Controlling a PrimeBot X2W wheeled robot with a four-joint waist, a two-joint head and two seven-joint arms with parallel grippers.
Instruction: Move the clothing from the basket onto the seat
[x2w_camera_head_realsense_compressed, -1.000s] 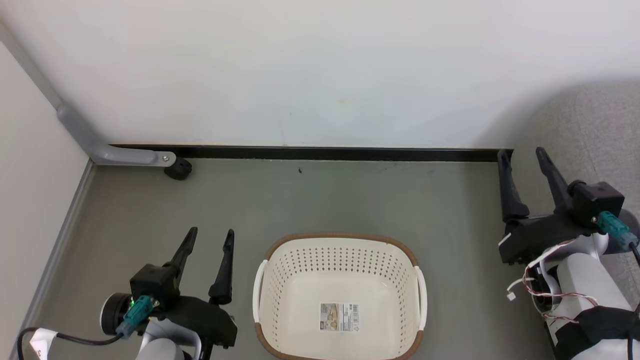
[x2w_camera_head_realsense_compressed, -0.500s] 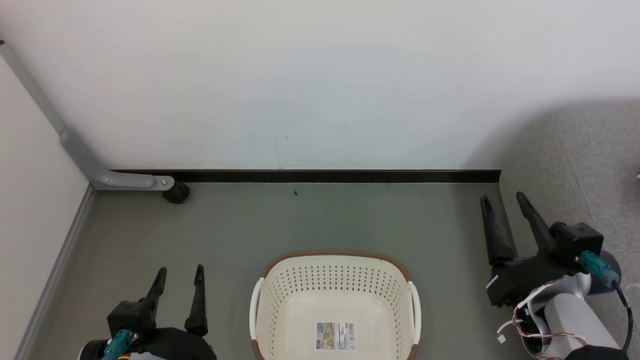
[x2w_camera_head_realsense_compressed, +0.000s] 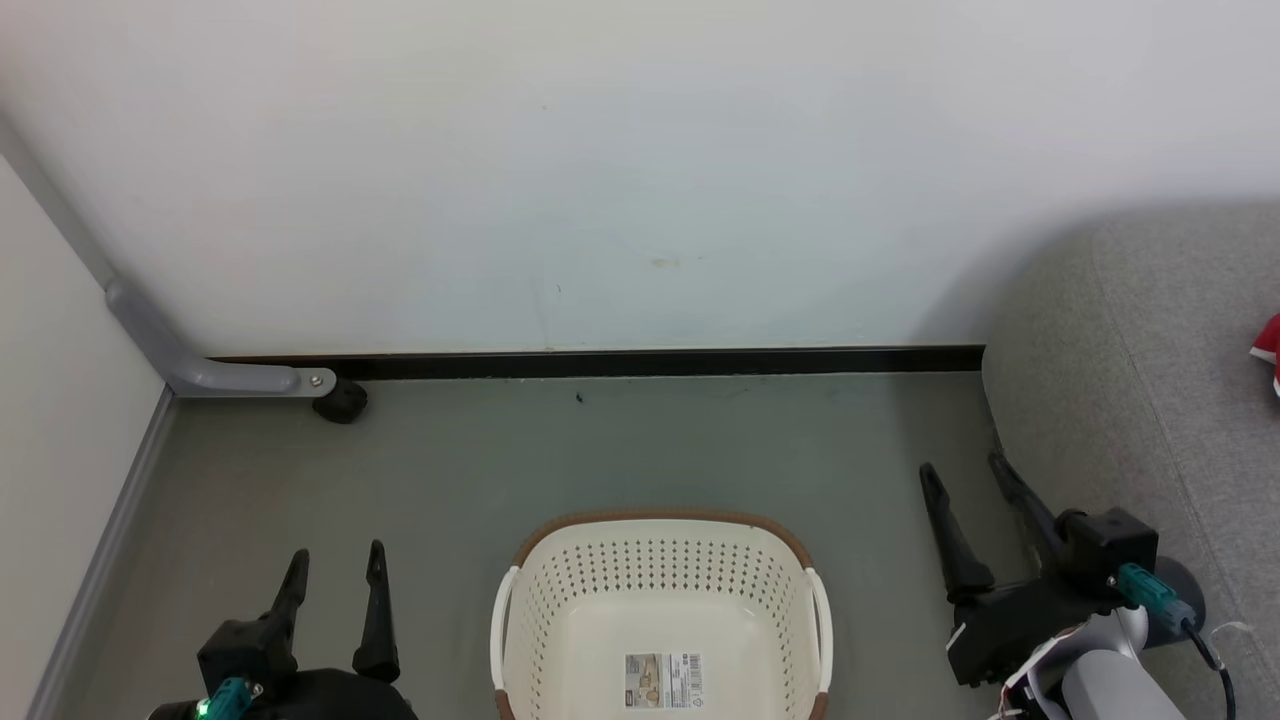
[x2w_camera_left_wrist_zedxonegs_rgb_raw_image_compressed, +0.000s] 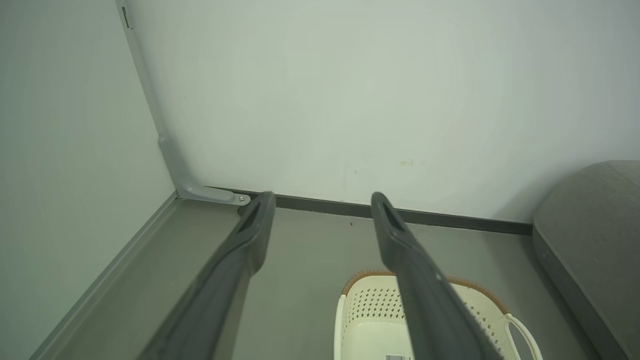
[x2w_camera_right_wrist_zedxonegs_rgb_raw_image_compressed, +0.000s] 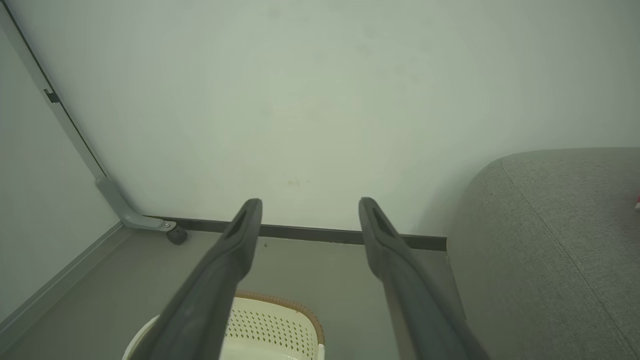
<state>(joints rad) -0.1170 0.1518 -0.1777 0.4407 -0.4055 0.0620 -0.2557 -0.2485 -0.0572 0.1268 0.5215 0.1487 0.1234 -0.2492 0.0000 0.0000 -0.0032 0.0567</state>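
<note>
Four dark fingers (x2w_camera_head_realsense_compressed: 375, 610) are showing in the head view, two to each gripper, and each pair is standing wide apart and empty. The left gripper (x2w_camera_head_realsense_compressed: 337, 552) is hovering at the lower left of the frame, just left of the basket (x2w_camera_head_realsense_compressed: 655, 518). The right gripper (x2w_camera_head_realsense_compressed: 962, 466) is hovering at the lower right, by the left edge of the seat (x2w_camera_head_realsense_compressed: 1130, 400). Each wrist view is looking out between its own spread fingers toward the white wall (x2w_camera_head_realsense_compressed: 640, 150).

One basket is sitting on the floor (x2w_camera_head_realsense_compressed: 640, 450) at the bottom centre, cut off by the frame's lower edge. Its pale bottom is lying bare, carrying one paper label (x2w_camera_head_realsense_compressed: 661, 680). One grey seat is taking up the right side, and one piece of red clothing (x2w_camera_head_realsense_compressed: 1270, 345) is lying on it at the far right edge, mostly cut off and well apart from the basket. One black skirting strip (x2w_camera_head_realsense_compressed: 600, 362) is running along the foot of the wall. One grey bracket (x2w_camera_head_realsense_compressed: 200, 375) with one black wheel (x2w_camera_head_realsense_compressed: 342, 402) is sitting toward the left.

Compared with a second ago, the whole scene is sitting shifted, so the camera has moved. The basket is lying lower in the frame, more of the seat is showing, and the red corner is now coming into sight. Both grippers are appearing lower too, spread as wide as before.
</note>
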